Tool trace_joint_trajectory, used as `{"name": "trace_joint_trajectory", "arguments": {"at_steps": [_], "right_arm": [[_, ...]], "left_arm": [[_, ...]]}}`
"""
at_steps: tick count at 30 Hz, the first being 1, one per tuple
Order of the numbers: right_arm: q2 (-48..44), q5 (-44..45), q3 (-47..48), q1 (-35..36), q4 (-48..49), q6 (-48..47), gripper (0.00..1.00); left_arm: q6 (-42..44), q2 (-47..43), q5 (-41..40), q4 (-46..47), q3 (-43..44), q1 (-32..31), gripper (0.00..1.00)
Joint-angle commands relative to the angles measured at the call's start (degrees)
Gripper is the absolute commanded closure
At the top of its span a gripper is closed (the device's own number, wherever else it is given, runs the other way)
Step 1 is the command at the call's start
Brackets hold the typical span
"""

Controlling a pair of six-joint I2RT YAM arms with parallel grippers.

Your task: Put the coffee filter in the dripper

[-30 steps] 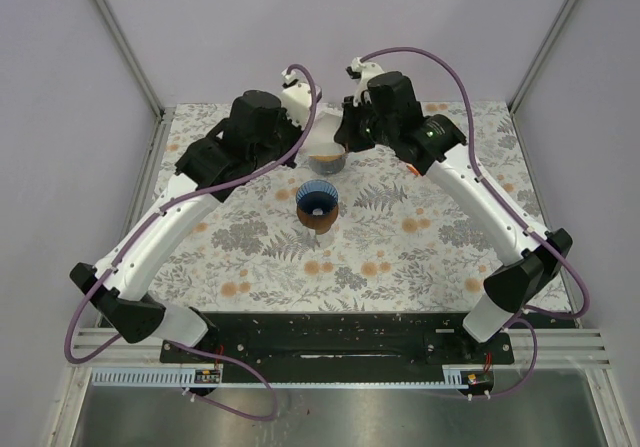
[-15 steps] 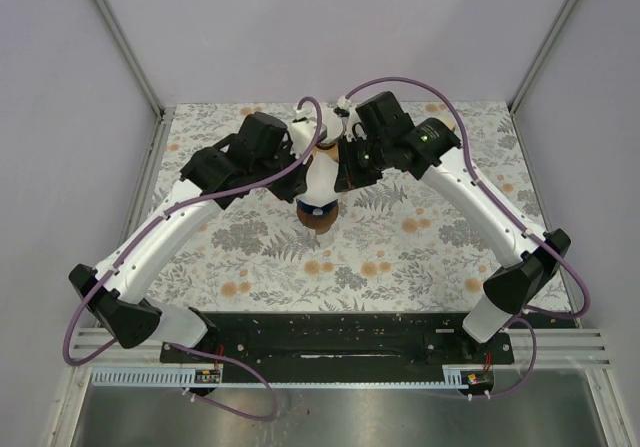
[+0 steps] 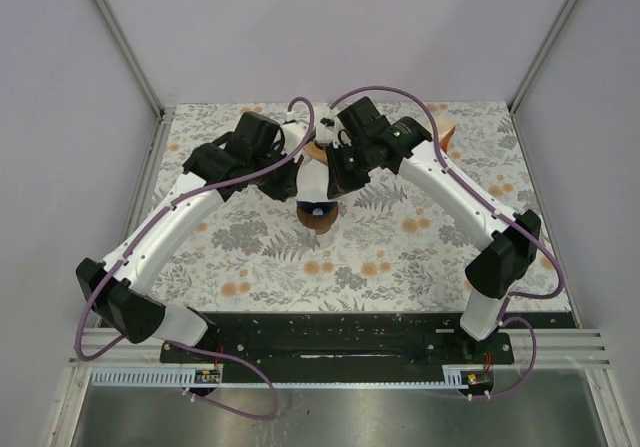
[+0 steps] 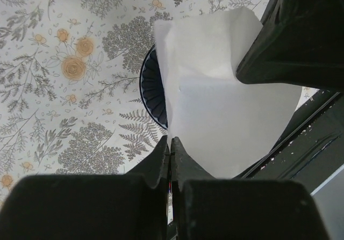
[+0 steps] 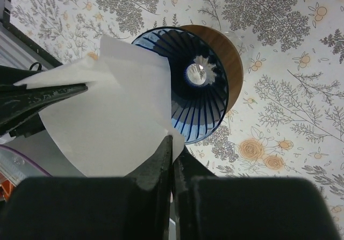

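Note:
A white paper coffee filter [image 3: 320,179] hangs between my two grippers just above the blue ribbed dripper [image 3: 318,213], which stands on a brown wooden base. My left gripper [image 4: 170,141] is shut on one edge of the filter [image 4: 226,116]. My right gripper [image 5: 172,139] is shut on the other edge of the filter [image 5: 115,116]. In the right wrist view the dripper [image 5: 201,87] is open below, its centre hole showing, and the filter covers its left part. In the left wrist view only a dark sliver of the dripper [image 4: 149,89] shows beside the paper.
The floral tablecloth [image 3: 400,247] covers the table. A brown object [image 3: 318,152] sits behind the grippers, mostly hidden. An orange-brown item [image 3: 446,132] peeks out behind the right arm. Metal frame posts [image 3: 150,107] stand at the far corners.
Both grippers have moved from the back of the table toward the middle, carrying the filter over the dripper. The filter now hides most of the dripper in the top view.

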Motion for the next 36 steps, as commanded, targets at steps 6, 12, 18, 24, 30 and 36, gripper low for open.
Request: {"name": "trace_joint_trajectory", "arguments": {"at_steps": [6,12,18,24,30,36], "right_arm": [[-0.31,2.82,1.83,0.42,1.78,-1.76,0.74],[-1.19,7.21,2.01,0.33,2.84,-3.34,0.54],[-2.33,9.51,3.32,0.24,3.54,-4.14,0.52],[-4.70,10.03,2.01,0.24,6.61,-4.93,0.52],[-5.67,8.02,1.57,0.16,7.84,-5.28,0.53],[-7.43,-1.47,-1.06,0.33,14.43,-6.08,0.74]], "left_arm": [[0.34,3.09,3.36,1.04,-1.57,0.16,1.00],[1.05,3.62,2.40,1.30,-1.65,0.16,1.00],[1.49,3.89,2.31,1.48,-2.09,0.25,1.00],[1.66,3.71,2.05,1.66,-0.95,0.16,0.79],[2.10,2.57,1.43,1.48,1.16,0.51,0.52],[2.19,0.73,3.27,0.60,4.32,1.57,0.24]]}}
